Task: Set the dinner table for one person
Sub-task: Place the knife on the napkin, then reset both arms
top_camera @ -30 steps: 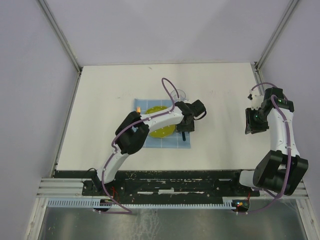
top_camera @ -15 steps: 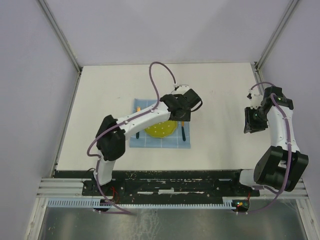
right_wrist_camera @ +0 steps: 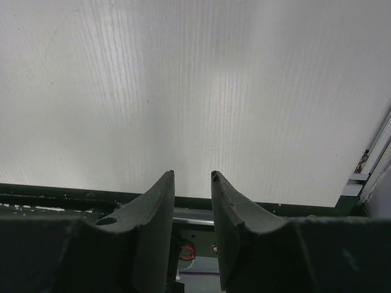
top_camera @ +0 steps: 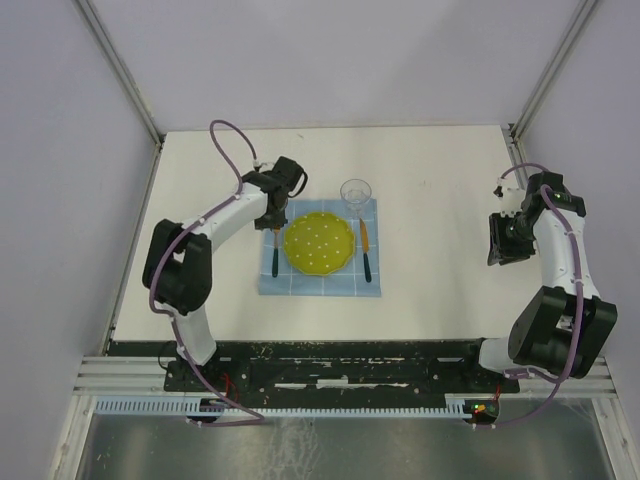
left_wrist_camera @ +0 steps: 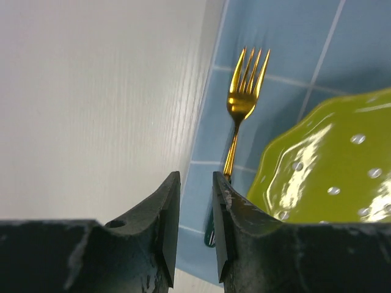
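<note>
From above: one table (top_camera: 440,290) lies under both arms. Next to the left gripper (top_camera: 279,208) sits one blue cloth (top_camera: 300,285) with one plate (top_camera: 319,243), one fork (top_camera: 277,238) and one knife (top_camera: 367,250). One glass (top_camera: 355,192) stands at its edge.

Left wrist: the jaws are narrow and hold nothing. The fork is just ahead.

Right wrist: the right gripper (top_camera: 495,255) is narrow and empty, above the table.

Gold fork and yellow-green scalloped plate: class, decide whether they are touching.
Apart. The left wrist view shows a strip of blue gridded cloth between the gold fork stem and the yellow-green scalloped plate rim.
</note>
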Motion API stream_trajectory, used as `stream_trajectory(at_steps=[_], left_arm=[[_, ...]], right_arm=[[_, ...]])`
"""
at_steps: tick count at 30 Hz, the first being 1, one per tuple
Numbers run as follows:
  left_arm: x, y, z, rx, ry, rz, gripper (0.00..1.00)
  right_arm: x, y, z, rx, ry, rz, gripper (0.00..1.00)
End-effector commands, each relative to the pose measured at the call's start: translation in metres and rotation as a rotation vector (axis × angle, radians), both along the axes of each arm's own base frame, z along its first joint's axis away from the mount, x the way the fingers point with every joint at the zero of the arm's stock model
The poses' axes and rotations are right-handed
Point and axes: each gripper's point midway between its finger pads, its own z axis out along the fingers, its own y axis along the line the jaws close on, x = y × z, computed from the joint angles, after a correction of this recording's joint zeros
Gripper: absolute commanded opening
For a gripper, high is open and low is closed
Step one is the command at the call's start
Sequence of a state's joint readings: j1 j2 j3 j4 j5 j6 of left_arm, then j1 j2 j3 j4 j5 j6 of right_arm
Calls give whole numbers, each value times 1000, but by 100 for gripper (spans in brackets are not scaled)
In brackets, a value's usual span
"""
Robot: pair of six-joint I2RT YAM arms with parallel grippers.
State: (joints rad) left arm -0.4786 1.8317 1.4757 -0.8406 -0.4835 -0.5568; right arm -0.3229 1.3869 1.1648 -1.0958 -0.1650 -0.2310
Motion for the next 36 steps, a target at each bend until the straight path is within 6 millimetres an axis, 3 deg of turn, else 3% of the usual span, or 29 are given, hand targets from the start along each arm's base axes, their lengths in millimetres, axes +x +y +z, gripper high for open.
stream_trajectory(at_steps=[1, 15, 31, 36], left_arm=[[-17, -14, -1, -18, 6, -125, 34], [-35, 5, -6, 26, -5, -106, 33], [-8, -11, -24, 45, 31, -127, 33], [-2, -12, -16, 52, 13, -135, 32]], right_arm=[[12, -3, 15, -15, -73, -7, 39], [1, -2, 24, -44, -107, 11, 38], [2, 2, 23, -16, -102, 18, 39], [-1, 3, 17, -12, -91, 11, 39]])
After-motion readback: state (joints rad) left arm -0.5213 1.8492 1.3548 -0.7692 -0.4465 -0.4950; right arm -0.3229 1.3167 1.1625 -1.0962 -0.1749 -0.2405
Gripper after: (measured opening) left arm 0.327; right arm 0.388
